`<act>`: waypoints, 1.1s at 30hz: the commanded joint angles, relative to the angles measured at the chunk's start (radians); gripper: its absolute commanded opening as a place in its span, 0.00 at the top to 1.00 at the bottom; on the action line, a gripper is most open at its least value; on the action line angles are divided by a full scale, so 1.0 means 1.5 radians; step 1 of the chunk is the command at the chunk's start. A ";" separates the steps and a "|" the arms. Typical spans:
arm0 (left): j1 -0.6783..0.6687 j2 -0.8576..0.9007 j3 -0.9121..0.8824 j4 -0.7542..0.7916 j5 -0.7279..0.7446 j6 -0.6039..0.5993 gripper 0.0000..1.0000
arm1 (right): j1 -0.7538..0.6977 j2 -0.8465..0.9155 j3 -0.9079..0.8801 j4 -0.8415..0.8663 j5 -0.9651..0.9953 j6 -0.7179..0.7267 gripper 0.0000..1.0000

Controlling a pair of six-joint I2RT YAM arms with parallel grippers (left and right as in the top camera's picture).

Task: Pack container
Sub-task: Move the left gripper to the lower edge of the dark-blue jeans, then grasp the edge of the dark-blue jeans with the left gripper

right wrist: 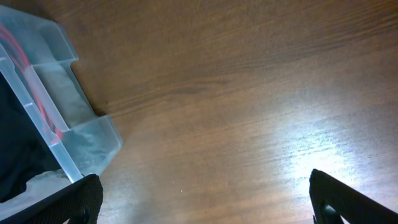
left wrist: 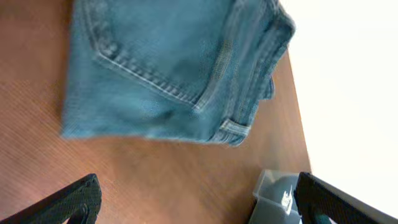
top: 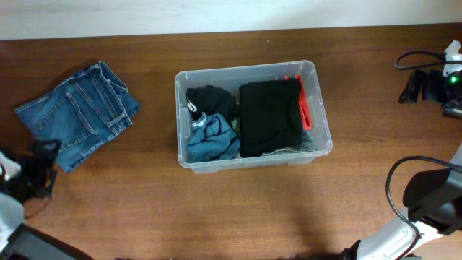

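Beside the folded jeans (left wrist: 168,68), left tool (left wrist: 196,186) spread wide over table (left wrist: 155,168), right tool (right wrist: 205,180) spread near container (right wrist: 56,118).

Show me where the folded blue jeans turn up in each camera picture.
Overhead: the jeans lie at the far left.
Left wrist: the jeans fill the upper half.
Right wrist: not in it.
Shared landmark: the clear container, visible in all three.

The overhead view looks straight down on the whole brown wooden tabletop (top: 375,180). The left wrist view sits close above the folded blue denim jeans (left wrist: 174,68) near the left edge. The right wrist view sits close beside the clear plastic rectangular bin (right wrist: 68,118). The overhead view shares both.
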State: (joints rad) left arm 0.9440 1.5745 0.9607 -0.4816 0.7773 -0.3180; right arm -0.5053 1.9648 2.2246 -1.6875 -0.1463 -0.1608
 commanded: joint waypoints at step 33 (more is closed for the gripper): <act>0.038 0.130 -0.118 0.161 -0.098 -0.021 0.01 | 0.001 -0.005 0.001 0.000 0.003 0.000 0.02</act>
State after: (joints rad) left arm 0.9993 1.7206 0.7979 -0.2424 0.6857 -0.3485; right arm -0.5053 1.9648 2.2246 -1.6871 -0.1463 -0.1608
